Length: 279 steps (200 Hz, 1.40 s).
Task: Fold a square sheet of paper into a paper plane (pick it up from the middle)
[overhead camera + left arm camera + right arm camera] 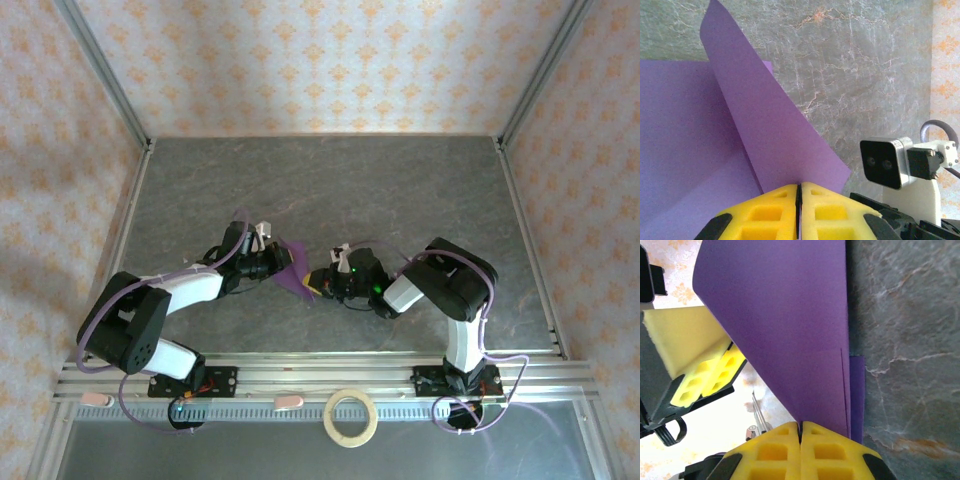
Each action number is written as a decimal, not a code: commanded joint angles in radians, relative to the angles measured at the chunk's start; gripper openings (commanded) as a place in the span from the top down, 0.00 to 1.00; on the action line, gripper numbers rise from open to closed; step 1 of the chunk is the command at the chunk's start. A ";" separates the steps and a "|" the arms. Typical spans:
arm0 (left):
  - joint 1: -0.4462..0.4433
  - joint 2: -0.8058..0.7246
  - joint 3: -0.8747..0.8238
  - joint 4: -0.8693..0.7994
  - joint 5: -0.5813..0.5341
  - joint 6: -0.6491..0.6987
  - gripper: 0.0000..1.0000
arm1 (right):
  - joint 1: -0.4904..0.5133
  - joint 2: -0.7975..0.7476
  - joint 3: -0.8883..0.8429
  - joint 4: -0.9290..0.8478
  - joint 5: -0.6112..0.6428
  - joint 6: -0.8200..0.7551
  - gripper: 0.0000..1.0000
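The square sheet of paper (pixel 293 268) is held over the middle of the grey table (pixel 330 190), right between the two arms. It's purple and bent along a sharp crease, with one flap rising over the other. The left pincer (pixel 799 187) is clamped on one edge, its yellow pads pressed together on the paper. The right pincer (pixel 800 425) grips the opposite side just as tightly. The tan tape ring (pixel 351 417) lies at the near edge between the arm bases, well apart.
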State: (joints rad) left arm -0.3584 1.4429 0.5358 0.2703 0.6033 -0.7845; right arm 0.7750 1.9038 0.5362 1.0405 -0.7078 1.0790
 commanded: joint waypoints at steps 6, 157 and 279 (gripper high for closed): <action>-0.005 0.019 0.015 0.015 0.015 0.027 0.88 | -0.006 0.015 0.000 -0.053 0.007 0.013 1.00; -0.005 -0.027 0.005 0.010 -0.015 0.019 0.88 | -0.009 -0.049 0.013 -0.198 0.003 -0.004 1.00; -0.005 -0.070 -0.024 0.042 -0.017 0.002 0.88 | -0.017 -0.088 -0.036 -0.104 -0.002 0.018 1.00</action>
State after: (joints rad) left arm -0.3584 1.3830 0.5251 0.2745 0.5938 -0.7853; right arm 0.7643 1.8221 0.5236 0.8757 -0.7071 1.0847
